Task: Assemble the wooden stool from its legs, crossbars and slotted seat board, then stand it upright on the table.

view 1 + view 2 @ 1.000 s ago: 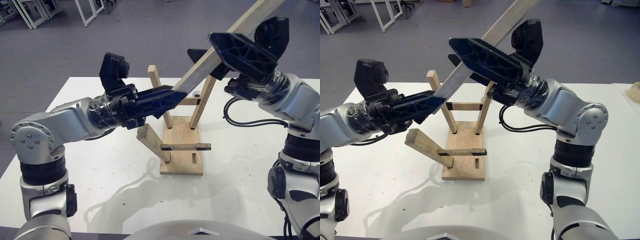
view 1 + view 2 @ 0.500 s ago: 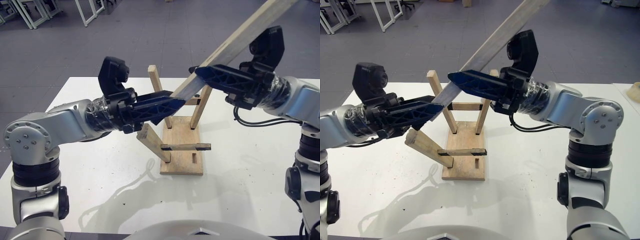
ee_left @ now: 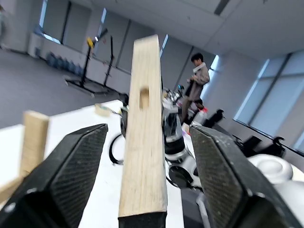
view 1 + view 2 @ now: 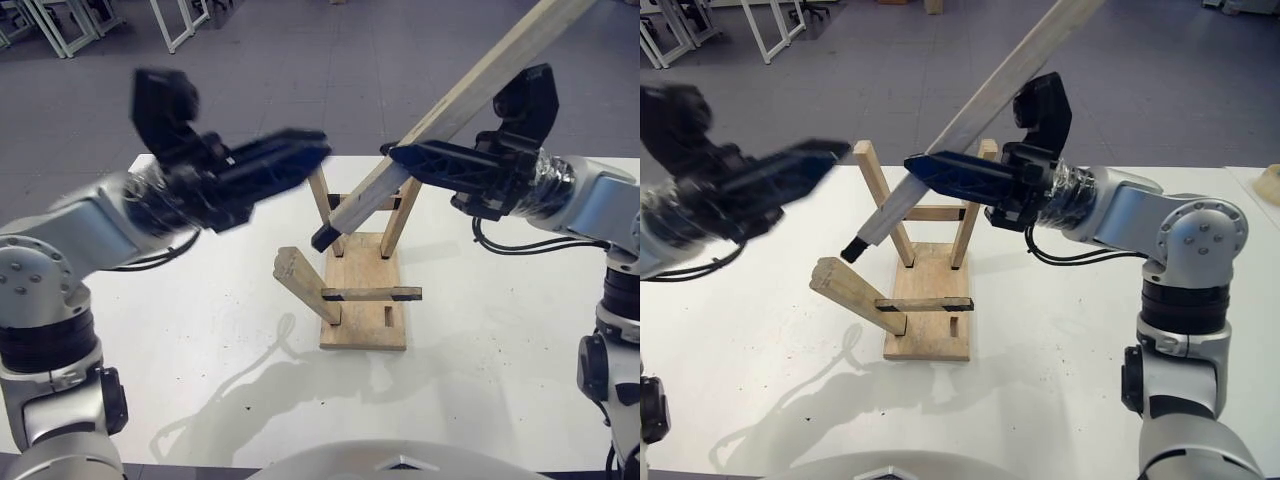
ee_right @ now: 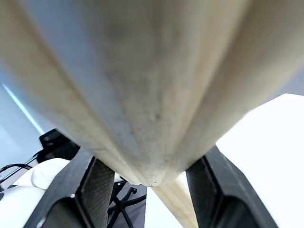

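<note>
**Left pincer off the leg; right pincer carries it alone**

Head views: Since half a second back, my left pincer (image 4: 268, 165) has let go of the long leg (image 4: 470, 75). It has swung up and out to my left, and its fingers are spread. My right pincer (image 4: 408, 154) keeps its clamp on the leg partway along. The leg slants, with its dark-tipped low end hanging above the seat board (image 4: 365, 328), just beside the two standing legs (image 4: 402, 212). The board lies flat on the table (image 4: 480, 360). A crossbar (image 4: 372, 294) runs from a leaning leg (image 4: 303, 282) at the near left corner.

Left wrist view: My fingers (image 3: 71, 175) stand apart, with the leg between them and gaps on both sides.

Right wrist view: Both fingers (image 5: 90, 190) are pressed to the leg's faces.

Handling, my judgement: the leg is stiff, light timber and not fragile. Its length makes it a lever, so held by one pincer it may pivot on its smooth faces. A second hold near the low end would steer it better.

Holders: the board's slots take the leg ends. One slot (image 4: 388, 316) near the right edge looks empty, and I judge it is meant for this leg.
</note>
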Motion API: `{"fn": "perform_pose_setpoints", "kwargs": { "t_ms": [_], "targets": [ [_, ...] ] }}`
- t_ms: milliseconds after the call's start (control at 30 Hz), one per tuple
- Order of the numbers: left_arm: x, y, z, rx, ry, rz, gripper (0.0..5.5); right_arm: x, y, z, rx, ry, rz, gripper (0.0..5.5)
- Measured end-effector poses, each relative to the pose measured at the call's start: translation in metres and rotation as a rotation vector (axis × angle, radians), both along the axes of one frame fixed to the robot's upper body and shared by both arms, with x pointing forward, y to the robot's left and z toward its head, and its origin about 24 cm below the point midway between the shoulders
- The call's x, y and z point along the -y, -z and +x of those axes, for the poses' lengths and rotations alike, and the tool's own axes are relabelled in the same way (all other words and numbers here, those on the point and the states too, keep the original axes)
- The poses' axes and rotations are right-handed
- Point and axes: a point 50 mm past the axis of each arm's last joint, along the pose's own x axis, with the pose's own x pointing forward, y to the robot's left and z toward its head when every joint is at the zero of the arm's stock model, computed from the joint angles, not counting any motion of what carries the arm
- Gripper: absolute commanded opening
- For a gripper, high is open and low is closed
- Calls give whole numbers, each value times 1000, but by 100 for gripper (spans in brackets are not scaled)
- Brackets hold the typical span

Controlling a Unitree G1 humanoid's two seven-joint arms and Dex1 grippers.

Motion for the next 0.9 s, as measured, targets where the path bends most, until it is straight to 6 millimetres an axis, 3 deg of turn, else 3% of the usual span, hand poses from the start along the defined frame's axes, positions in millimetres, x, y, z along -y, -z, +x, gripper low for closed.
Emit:
{"fn": "perform_pose_setpoints", "kwargs": {
  "t_ms": [100,167,267,467,567,633,800,900],
  "targets": [
    [-29,-13,9,57,-180,-9,318,28,9,9,3,156,-74,203],
    [-43,-1,11,39,-274,32,318,48,25,10,28,257,-178,203],
    [-56,62,7,-141,-396,191,318,72,57,3,119,350,-345,203],
    [-57,157,-18,-324,-380,538,318,69,113,-15,374,169,-556,203],
    [-50,165,-20,-320,-362,533,318,61,131,-27,426,99,-536,203],
    [-48,169,-21,-323,-362,526,318,54,132,-35,455,64,-498,203],
    [-46,176,-24,-342,-355,514,318,45,129,-39,516,16,-483,203],
    [-44,178,-24,-341,-352,507,318,42,145,-37,495,1,-494,203]
  ]
}}
